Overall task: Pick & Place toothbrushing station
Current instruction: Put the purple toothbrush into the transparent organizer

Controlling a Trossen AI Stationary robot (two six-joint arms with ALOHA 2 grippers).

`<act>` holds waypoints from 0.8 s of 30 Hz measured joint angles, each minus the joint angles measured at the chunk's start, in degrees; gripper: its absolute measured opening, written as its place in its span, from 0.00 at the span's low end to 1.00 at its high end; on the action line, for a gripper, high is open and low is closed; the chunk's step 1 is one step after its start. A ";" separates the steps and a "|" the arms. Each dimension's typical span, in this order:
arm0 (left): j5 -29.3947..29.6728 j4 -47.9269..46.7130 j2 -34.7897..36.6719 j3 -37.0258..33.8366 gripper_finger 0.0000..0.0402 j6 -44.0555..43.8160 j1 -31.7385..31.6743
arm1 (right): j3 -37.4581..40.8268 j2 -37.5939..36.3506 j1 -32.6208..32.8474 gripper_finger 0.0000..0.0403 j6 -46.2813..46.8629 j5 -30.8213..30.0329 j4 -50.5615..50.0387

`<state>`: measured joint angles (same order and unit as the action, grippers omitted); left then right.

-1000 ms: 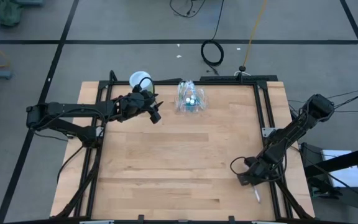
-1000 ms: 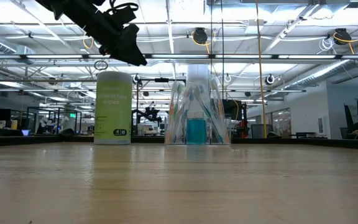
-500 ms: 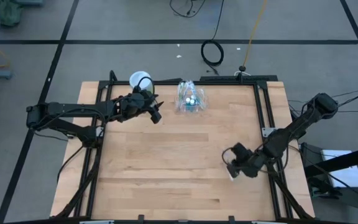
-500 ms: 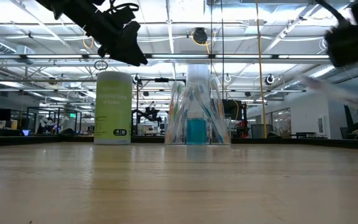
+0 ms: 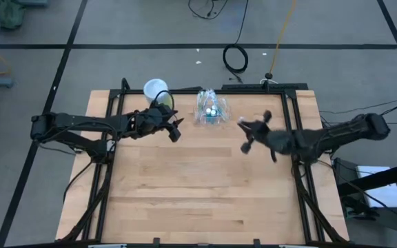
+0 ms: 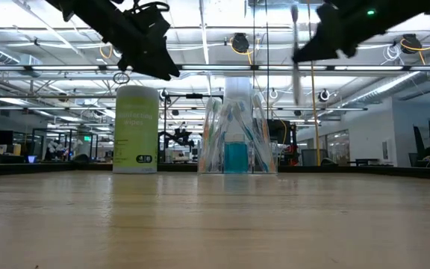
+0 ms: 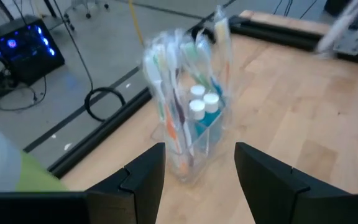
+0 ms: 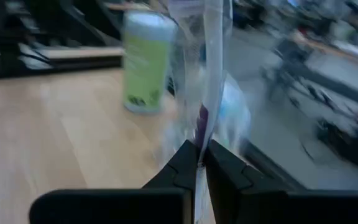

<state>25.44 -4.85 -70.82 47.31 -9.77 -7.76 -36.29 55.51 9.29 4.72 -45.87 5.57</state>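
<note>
kit: the clear plastic holder point(image 5: 210, 110) with slim toothbrushes point(image 7: 169, 93) and small blue tubes with white caps point(image 7: 202, 104) stands upright near the far edge of the wooden bench point(image 5: 198, 186), just beside the green and white canister point(image 5: 156, 89).
right claw: my right claw point(image 8: 200, 163) is up in the air, to the right of the holder and apart from it. it is closed on a thin pale stick-shaped thing point(image 6: 295, 52), i think one more toothbrush, hanging down from it.
left claw: my left claw point(image 7: 199, 171) has its fingers half open and holds nothing. it hovers to the left of the holder, facing it.
step in hand: i judge that i am carrying the thin piece to the holder, to drop it in.
how to do it well: i should bring the piece over the holder mouth, keep it vertical, and lower it slowly before i let go.
risk: the holder is light and stiff, a push from the side may tip it. the left claw could steady it.
</note>
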 joint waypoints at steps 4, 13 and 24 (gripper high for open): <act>0.10 0.22 -1.41 0.00 0.50 -0.88 0.55 | -0.05 1.39 -12.19 0.03 -9.37 18.34 9.18; 0.10 0.72 -4.01 0.00 0.50 -3.73 1.59 | -0.07 9.14 -35.55 0.03 -3.60 31.85 9.52; 0.13 2.40 -4.23 0.02 0.50 -3.37 1.59 | -0.07 25.23 -43.07 0.03 -0.91 46.55 26.68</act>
<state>25.57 -2.45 -75.05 47.33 -13.14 -6.17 -36.36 80.74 -33.78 3.82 0.68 32.25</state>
